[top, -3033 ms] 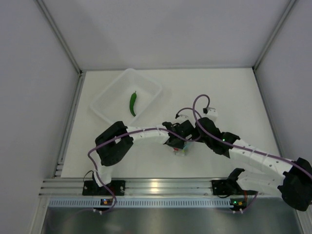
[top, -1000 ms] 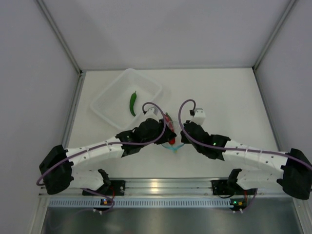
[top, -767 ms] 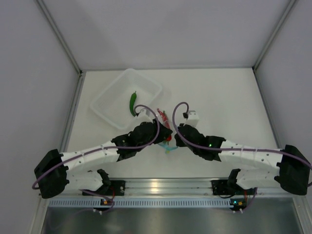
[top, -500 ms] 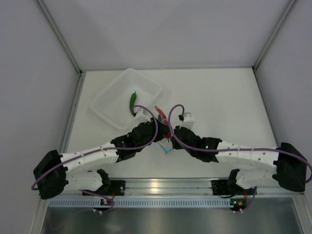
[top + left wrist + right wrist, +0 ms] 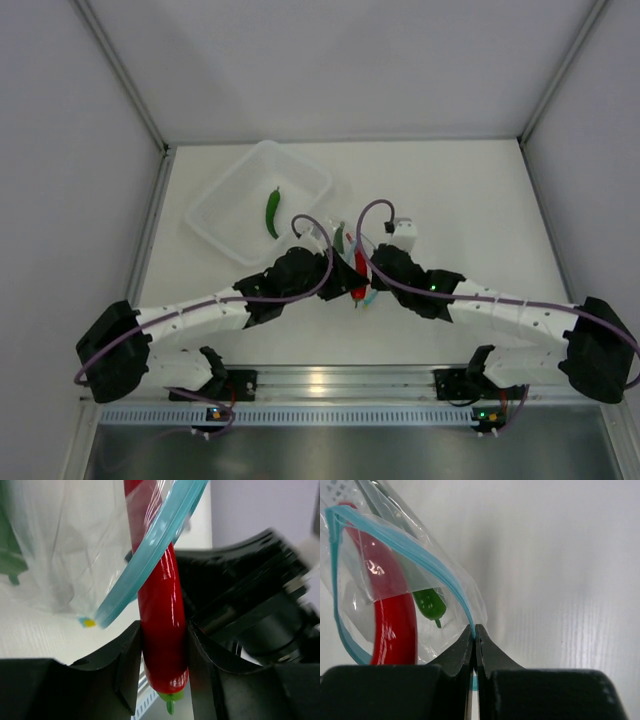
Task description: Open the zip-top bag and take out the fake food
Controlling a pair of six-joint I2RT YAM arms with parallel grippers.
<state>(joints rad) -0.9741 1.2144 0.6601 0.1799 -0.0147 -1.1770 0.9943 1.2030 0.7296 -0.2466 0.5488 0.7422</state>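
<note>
Right of the clear rigid tub (image 5: 235,205) holding one slim green chili (image 5: 272,212), the narrowly parted left fingers (image 5: 127,665) grip the glossy red plastic chili (image 5: 160,615) poking from the crinkly clear zip-top bag (image 5: 60,545) at the middle of the desk (image 5: 470,200), whose teal zip strip (image 5: 420,555) the right fingers (image 5: 455,660) pinch tight.

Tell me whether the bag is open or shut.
Open: its blue zip strip gapes in a loop, and the red chili sticks out through it.
</note>
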